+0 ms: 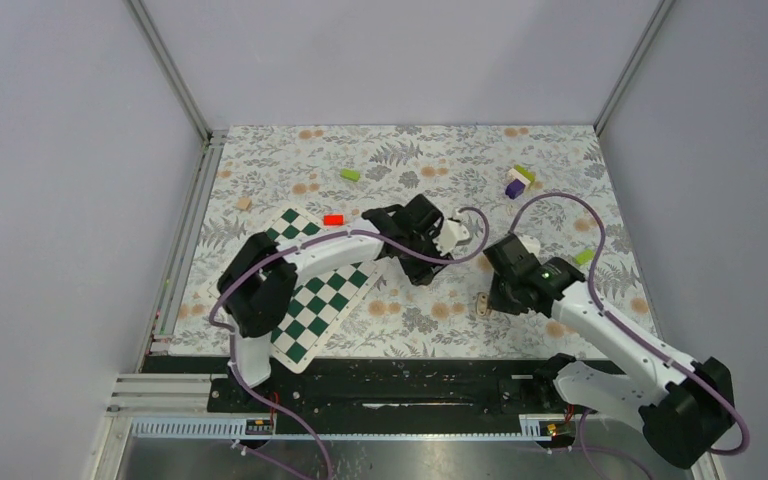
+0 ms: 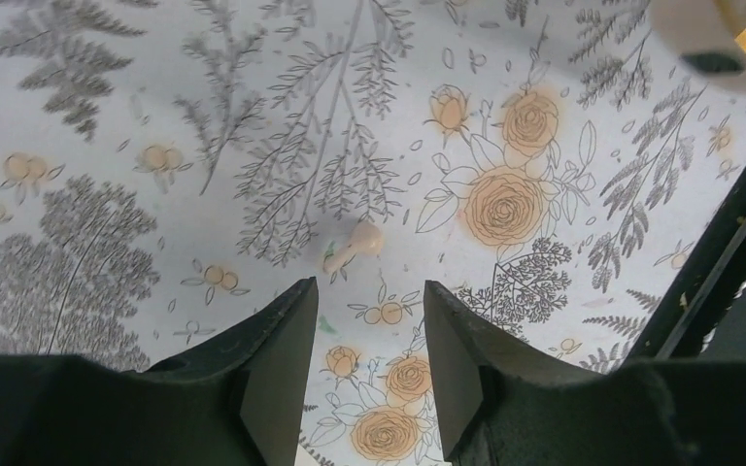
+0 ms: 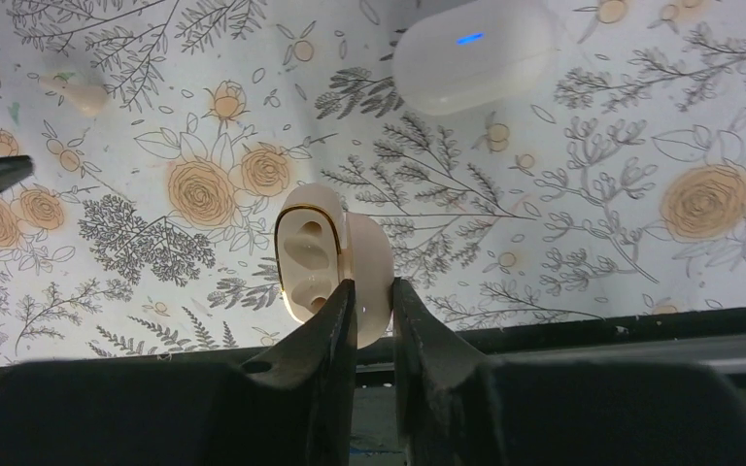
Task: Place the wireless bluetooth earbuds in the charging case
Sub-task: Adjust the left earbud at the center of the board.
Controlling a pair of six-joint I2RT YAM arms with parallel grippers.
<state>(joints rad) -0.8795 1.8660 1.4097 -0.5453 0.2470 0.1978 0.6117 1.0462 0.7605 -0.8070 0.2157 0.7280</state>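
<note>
Right gripper (image 3: pixel 371 286) is clamped on the cream rounded plastic charging case (image 3: pixel 325 252), right at its fingertips.
Left gripper (image 2: pixel 369 291) is half-open with nothing in it, small cream earbud (image 2: pixel 355 245) lying just ahead of its fingertips.

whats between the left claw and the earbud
Nothing. The left wrist view shows only bare floral table cover between the open left claw and the earbud.

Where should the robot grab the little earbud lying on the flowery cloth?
Probably the rounded head of the earbud, coming down from above with the left gripper, one finger on each side. It lies flat on the cloth, and its thin stem looks too slim to pinch well.
</note>
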